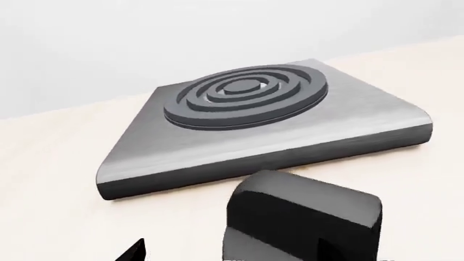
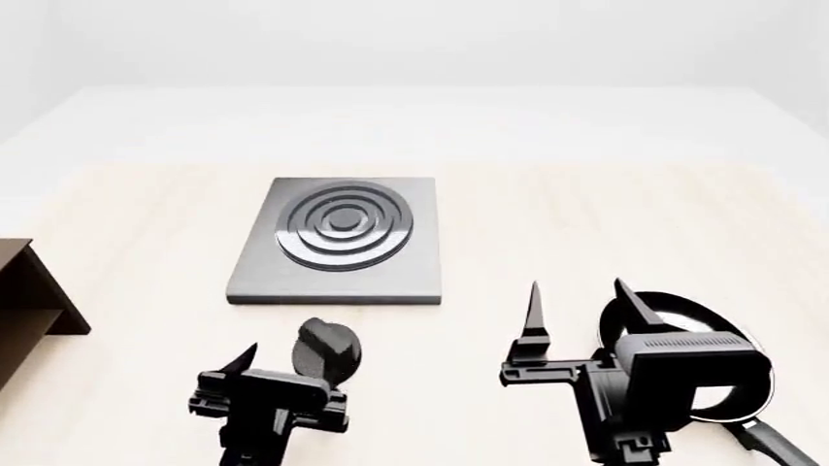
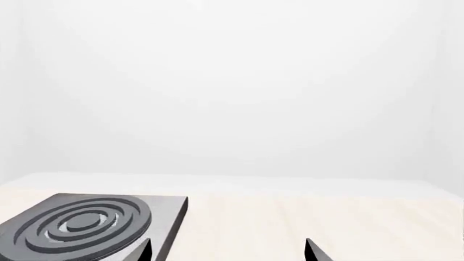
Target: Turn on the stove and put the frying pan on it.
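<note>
Near the tabletop's front edge, the wide-open left gripper (image 2: 287,364) should straddle the knob (image 2: 326,349) squarely before twisting.

Stove (image 2: 340,243) ahead of the left gripper (image 2: 287,357), knob (image 2: 326,349) just beside its fingers, frying pan (image 2: 693,330) right of the right gripper (image 2: 580,309)

Both claws (image 2: 287,357) (image 2: 580,309) spread, empty

A bare simulated kitchen bench: a stove (image 2: 340,241) on a pale wooden table (image 2: 622,223), white walls behind.
</note>
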{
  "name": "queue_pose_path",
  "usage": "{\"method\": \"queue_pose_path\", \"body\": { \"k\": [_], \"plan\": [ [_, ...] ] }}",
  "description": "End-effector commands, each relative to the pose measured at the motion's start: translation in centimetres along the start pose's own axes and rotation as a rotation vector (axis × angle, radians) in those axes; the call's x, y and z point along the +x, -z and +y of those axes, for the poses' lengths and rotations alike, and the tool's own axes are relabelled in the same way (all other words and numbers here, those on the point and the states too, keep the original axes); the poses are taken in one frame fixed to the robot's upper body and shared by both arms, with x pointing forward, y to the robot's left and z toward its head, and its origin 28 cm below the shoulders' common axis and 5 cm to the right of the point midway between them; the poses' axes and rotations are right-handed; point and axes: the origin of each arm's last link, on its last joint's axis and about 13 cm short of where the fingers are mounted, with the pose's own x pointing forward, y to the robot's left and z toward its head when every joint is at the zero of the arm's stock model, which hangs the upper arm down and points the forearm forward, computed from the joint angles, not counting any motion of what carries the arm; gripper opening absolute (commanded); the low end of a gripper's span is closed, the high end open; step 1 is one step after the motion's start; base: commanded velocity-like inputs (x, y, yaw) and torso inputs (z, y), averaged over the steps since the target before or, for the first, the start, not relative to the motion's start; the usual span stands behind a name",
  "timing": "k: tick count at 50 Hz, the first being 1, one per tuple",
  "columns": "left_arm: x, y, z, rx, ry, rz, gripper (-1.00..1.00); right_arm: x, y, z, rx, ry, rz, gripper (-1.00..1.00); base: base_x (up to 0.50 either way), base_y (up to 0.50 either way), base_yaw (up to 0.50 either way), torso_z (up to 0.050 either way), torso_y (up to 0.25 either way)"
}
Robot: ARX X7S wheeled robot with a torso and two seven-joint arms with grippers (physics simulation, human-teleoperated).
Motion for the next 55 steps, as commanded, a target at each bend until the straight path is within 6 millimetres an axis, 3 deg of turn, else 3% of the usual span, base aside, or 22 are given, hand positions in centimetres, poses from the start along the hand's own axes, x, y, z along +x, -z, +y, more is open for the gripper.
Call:
{"method": "queue_pose_path", "body": {
  "k": [1, 2, 3, 4, 12, 18, 29, 38, 48, 55],
  "plan": [
    [-1.0, -2.9, -2.4, 0.018, 0.189, -0.118, 1.00, 0.0, -0.1, -0.2, -0.003, 0.003, 0.001, 1.00, 0.00, 0.00, 0.00, 0.000, 0.000],
    [-1.0, -5.3, 1.1, -0.105, -0.016, -0.112, 1.00, 2.1, -4.8, -2.0, -0.143, -0.123, -0.118, 1.00, 0.00, 0.00, 0.00, 0.000, 0.000],
    [-1.7, -7.5, 2.3, -0.159, -0.048, -0.117, 1.00, 2.1, -4.7, -2.7, -0.201, -0.111, -0.005, 1.00, 0.00, 0.00, 0.00, 0.000, 0.000],
    [-2.3, -9.5, 2.1, -0.153, -0.028, -0.189, 1.00, 1.9, -4.4, -3.1, -0.220, -0.102, 0.081, 1.00, 0.00, 0.00, 0.00, 0.000, 0.000],
    [-2.3, -9.6, 2.2, -0.142, -0.023, -0.195, 1.00, 2.4, -5.7, -4.0, -0.312, -0.098, 0.107, 1.00, 0.00, 0.00, 0.00, 0.000, 0.000],
    [-2.4, -9.5, 2.2, -0.144, -0.018, -0.196, 1.00, 2.8, -6.6, -5.3, -0.546, -0.158, 0.173, 1.00, 0.00, 0.00, 0.00, 0.000, 0.000],
    [-2.5, -9.6, 2.4, -0.137, -0.029, -0.217, 1.00, 3.5, -8.0, -7.3, -0.799, -0.151, 0.286, 1.00, 0.00, 0.00, 0.00, 0.000, 0.000],
    [-2.4, -9.4, 2.3, -0.134, -0.027, -0.211, 1.00, 3.4, -8.7, -9.2, -0.912, -0.227, 0.519, 1.00, 0.00, 0.00, 0.00, 0.000, 0.000],
    [-2.5, -9.1, 2.1, -0.129, -0.014, -0.203, 1.00, 3.4, -8.2, -11.7, -1.035, -0.273, 0.826, 1.00, 0.00, 0.00, 0.00, 0.000, 0.000],
    [-2.6, -9.0, 2.0, -0.125, -0.010, -0.203, 1.00, 3.2, -7.0, -13.4, -0.969, -0.256, 1.031, 1.00, 0.00, 0.00, 0.00, 0.000, 0.000]
  ]
}}
